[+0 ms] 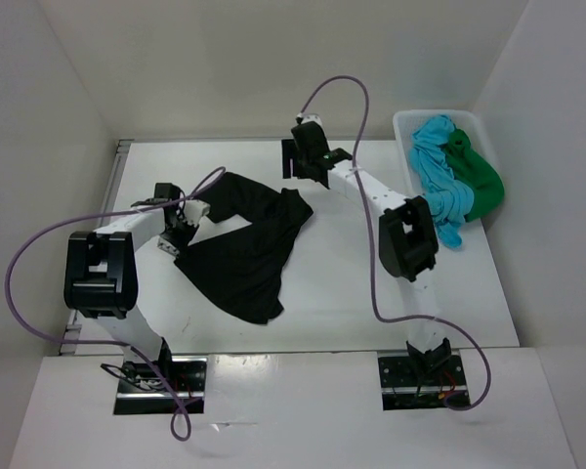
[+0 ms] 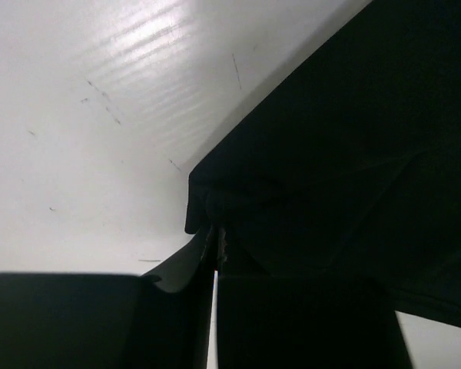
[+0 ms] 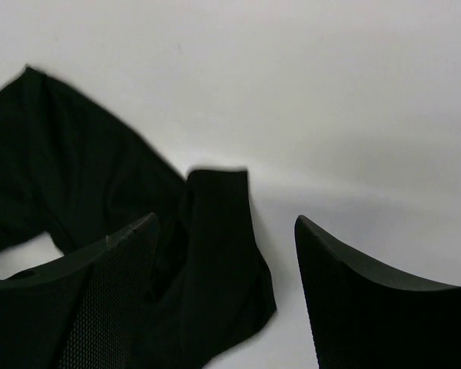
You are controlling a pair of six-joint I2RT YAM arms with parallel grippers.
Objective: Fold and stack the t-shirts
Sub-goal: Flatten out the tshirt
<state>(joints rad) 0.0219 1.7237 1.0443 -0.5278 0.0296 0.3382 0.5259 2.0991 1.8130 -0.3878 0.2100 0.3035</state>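
Top external view: the black t-shirt (image 1: 246, 256) is seen crumpled on the table (image 1: 352, 293), left of centre, not yet flattened. The turquoise t-shirt (image 1: 438, 166) and green t-shirt (image 1: 481, 184) are heaped in the white basket (image 1: 402, 121) at the far right, the turquoise one draped over its rim. The step in hand is judged to be spreading the black shirt flat for a first fold.

To be done well: the right hand (image 1: 303, 158) should be lowered onto the cloth and closed on one clean edge, not a bunch. Both hands should then be drawn apart, low over the table, so the shirt is pulled taut. The left hold should be checked first, since a thin pinch could slip.

The left hand (image 1: 179, 233) is set low at the shirt's left edge, with the forearm bent in from the left. In the left wrist view its fingers (image 2: 292, 323) are pressed together on a fold of black cloth. A pinch on the hem is taken as likely, though dark cloth against dark fingers is hard to read.

The right hand is reached across to the shirt's far right corner, arm stretched out and wrist pitched down. In the right wrist view its fingers (image 3: 107, 300) are spread, a black flap lies between them on the table, and nothing is gripped.
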